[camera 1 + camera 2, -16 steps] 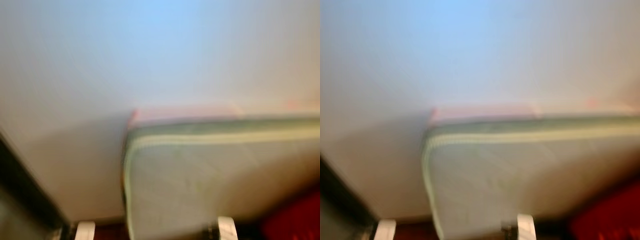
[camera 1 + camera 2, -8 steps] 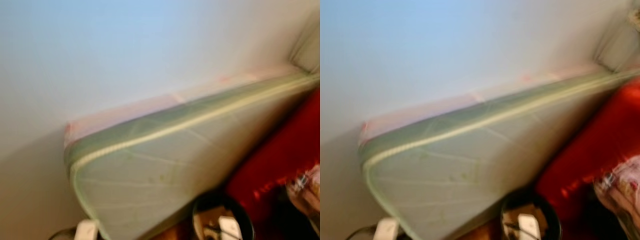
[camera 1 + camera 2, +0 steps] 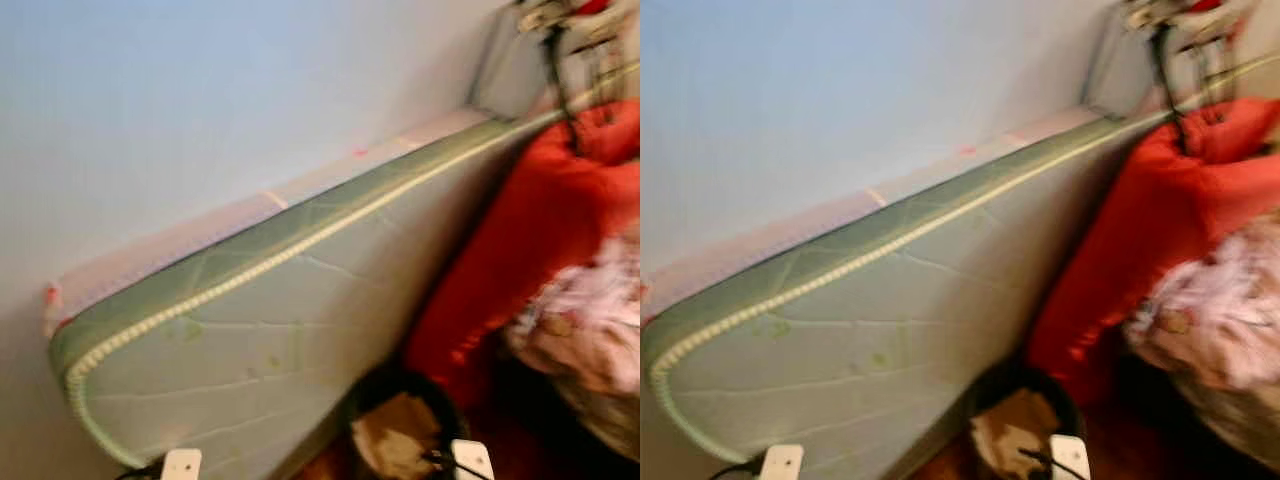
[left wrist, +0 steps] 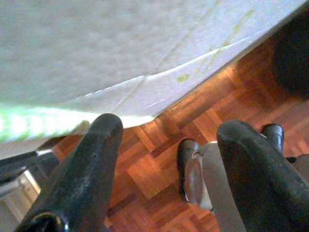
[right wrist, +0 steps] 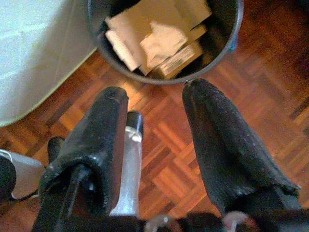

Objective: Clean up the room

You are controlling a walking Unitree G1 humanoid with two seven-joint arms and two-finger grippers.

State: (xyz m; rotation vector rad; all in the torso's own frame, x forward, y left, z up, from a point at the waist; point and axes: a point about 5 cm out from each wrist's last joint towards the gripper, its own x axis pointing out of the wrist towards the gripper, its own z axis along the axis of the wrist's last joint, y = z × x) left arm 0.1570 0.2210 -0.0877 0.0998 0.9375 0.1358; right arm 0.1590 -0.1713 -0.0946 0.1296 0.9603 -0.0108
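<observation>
A black round bin [image 3: 400, 425] holding crumpled brown paper and cardboard [image 5: 159, 34] stands on the parquet floor [image 5: 169, 174] at the foot of a pale green mattress [image 3: 270, 340]. The mattress leans on its long side against the wall. My right gripper [image 5: 158, 92] hangs open just above the near rim of the bin, with nothing between its fingers. My left gripper [image 4: 171, 125] is also open and empty, high over the floor beside the mattress's lower edge [image 4: 145, 72]. The eye views are blurred.
A big red cushion [image 3: 520, 230] leans against the mattress to the right of the bin. A floral cloth bundle [image 3: 590, 330] lies in front of it. Cables and clutter [image 3: 560, 30] hang at the top right corner. My foot [image 4: 203, 174] shows on the floor.
The camera has swung right, so the mattress has slid left in view. The red cushion, the bin and the floral bundle have come further into view.
</observation>
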